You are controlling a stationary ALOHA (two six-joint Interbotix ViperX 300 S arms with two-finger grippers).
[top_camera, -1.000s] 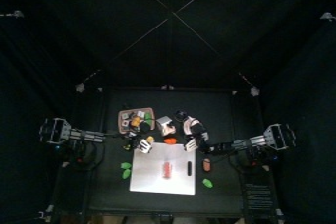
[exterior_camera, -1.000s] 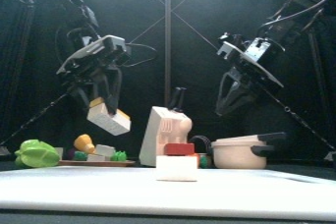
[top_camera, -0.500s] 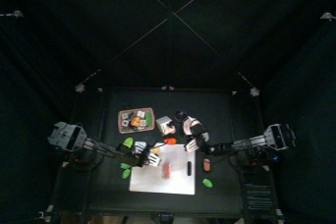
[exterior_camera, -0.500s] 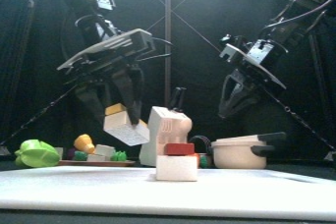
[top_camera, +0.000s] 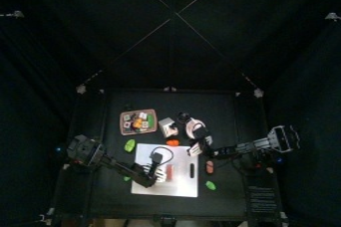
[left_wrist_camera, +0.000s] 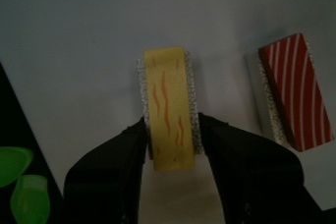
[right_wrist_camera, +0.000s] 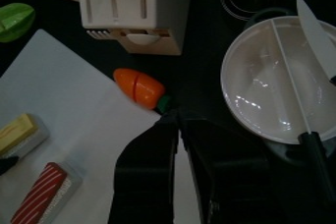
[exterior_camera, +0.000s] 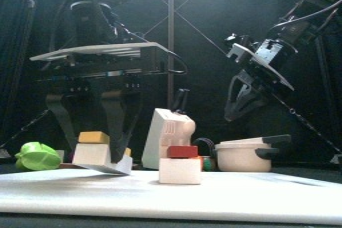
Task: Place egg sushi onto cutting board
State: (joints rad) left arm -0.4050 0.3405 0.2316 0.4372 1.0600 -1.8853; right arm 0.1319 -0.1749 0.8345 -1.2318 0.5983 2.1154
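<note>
The egg sushi (left_wrist_camera: 171, 100), a yellow block with pale sides, stands between the jaws of my left gripper (left_wrist_camera: 171, 128), which is shut on it. In the front view the egg sushi (exterior_camera: 94, 148) is low at the left end of the white cutting board (exterior_camera: 227, 198), touching or almost touching it. From above, the left gripper (top_camera: 151, 167) covers the sushi over the cutting board (top_camera: 186, 187). My right gripper (exterior_camera: 242, 100) hangs shut, high above the board's right side, holding nothing. The right wrist view also shows the egg sushi (right_wrist_camera: 16, 135) at the picture's left edge.
A red-topped sushi (exterior_camera: 182, 165) stands mid-board, close to the right of the egg sushi. Behind the board are a white knife block (exterior_camera: 167, 137), a white pot (exterior_camera: 249, 156) and an orange piece (right_wrist_camera: 140, 86). Green pieces (exterior_camera: 38, 156) lie off the left edge. A dark sushi tray (top_camera: 138, 121) sits at the back left.
My left arm swung forward over the board and carried the egg sushi down from mid-air to board level. The right arm has barely moved.
</note>
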